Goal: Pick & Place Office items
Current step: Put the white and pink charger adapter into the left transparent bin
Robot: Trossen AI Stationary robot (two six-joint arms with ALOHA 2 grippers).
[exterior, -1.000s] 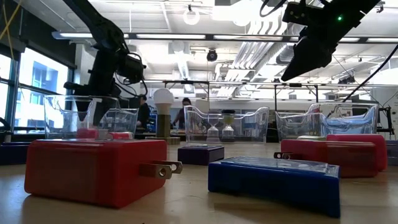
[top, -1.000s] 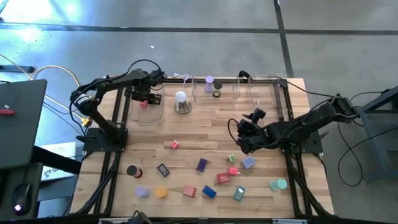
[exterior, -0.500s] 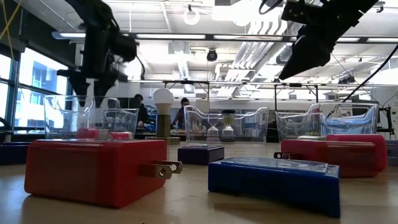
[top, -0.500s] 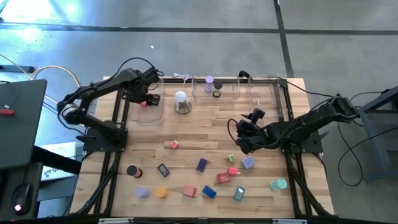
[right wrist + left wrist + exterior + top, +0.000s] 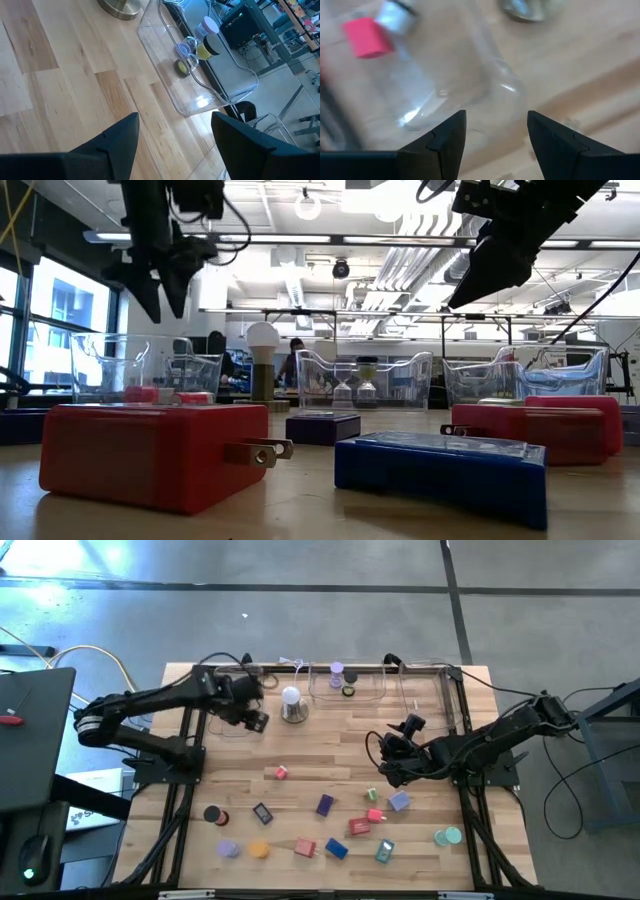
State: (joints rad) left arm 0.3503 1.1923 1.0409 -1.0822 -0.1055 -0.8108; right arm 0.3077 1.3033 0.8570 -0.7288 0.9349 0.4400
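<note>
Blocks (image 5: 336,849) & rolls (image 5: 259,850) lay on the table (image 5: 320,740), most well in front of the white dome lamp (image 5: 291,704). You had the left gripper (image 5: 252,718) just beside the lamp, jaws apart, holding nothing. Right gripper (image 5: 391,772) hung near the blocks, open & empty. Blocks looked light & hard; I'd pinch the flat sides.

Pale planked wooden worktop (image 5: 320,745): matt, visible grain. Clear plastic trays (image 5: 172,75): glossy, smooth. Red plastic block (image 5: 150,450): satin, with metal prongs.
</note>
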